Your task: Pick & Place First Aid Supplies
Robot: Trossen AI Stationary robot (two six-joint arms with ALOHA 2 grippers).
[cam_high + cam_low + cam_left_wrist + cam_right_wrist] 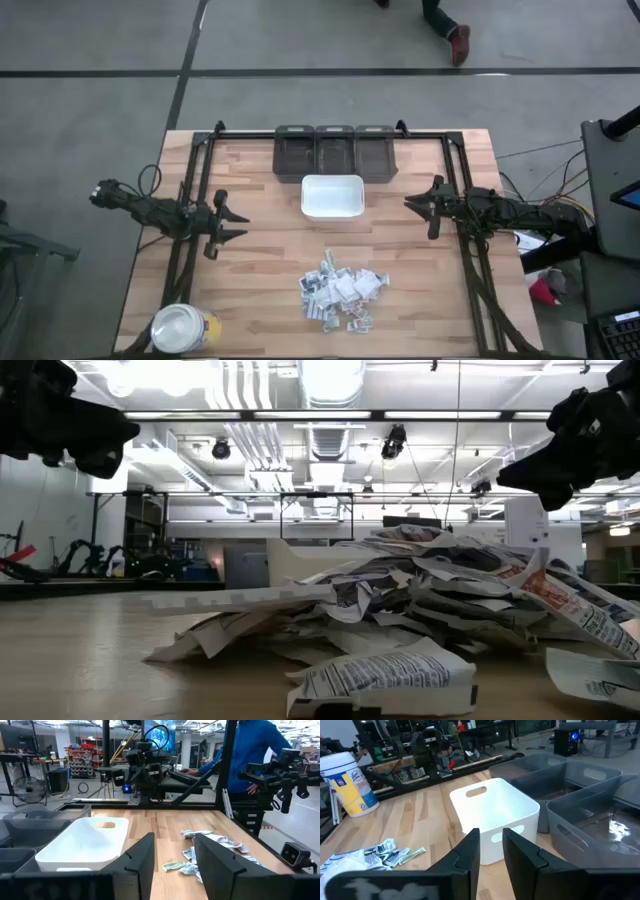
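Note:
The first aid supplies (340, 290) lie in a loose pile of small white printed packets on the wooden table, near its front edge; the low view shows the pile (400, 610) close up. A white rectangular tray (332, 197) stands behind the pile, toward the far side. My left gripper (240, 224) hovers at the table's left, open, pointing toward the tray and holding nothing (174, 840). My right gripper (418, 205) hovers at the table's right, level with the tray. Its fingers stand a narrow gap apart with nothing between them (491, 834).
Three dark grey bins (335, 150) stand in a row at the far edge behind the tray. A yellow jar with a white lid (185, 328) sits at the near left corner. Black frame rails (185, 250) run along both table sides. A person in blue (250, 750) stands beyond the table.

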